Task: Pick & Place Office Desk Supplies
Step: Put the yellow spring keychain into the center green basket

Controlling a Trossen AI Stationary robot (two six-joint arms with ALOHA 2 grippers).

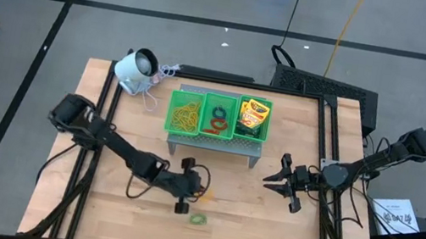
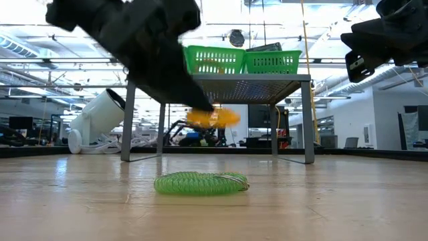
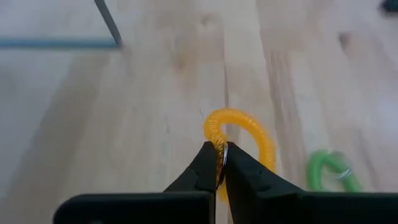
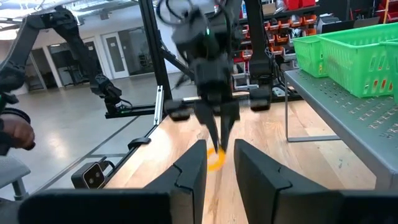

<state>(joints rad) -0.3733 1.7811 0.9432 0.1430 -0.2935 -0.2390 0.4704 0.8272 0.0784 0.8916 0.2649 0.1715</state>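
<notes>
A robotics lab in a large open industrial hall.

A butcher-block worktop (image 1: 264,231) is sitting on a grey floor (image 1: 39,23) marked off by dark tape lines, with cables (image 1: 344,20) trailing across it. Beyond the worktop, the low view is showing a high ceiling with exposed ducts (image 2: 234,37), strip lights and rows of desks with monitors (image 2: 20,124). The right wrist view is taking in another dark robot arm (image 4: 68,37) standing farther off and shelving with red parts bins (image 4: 283,31).
</notes>
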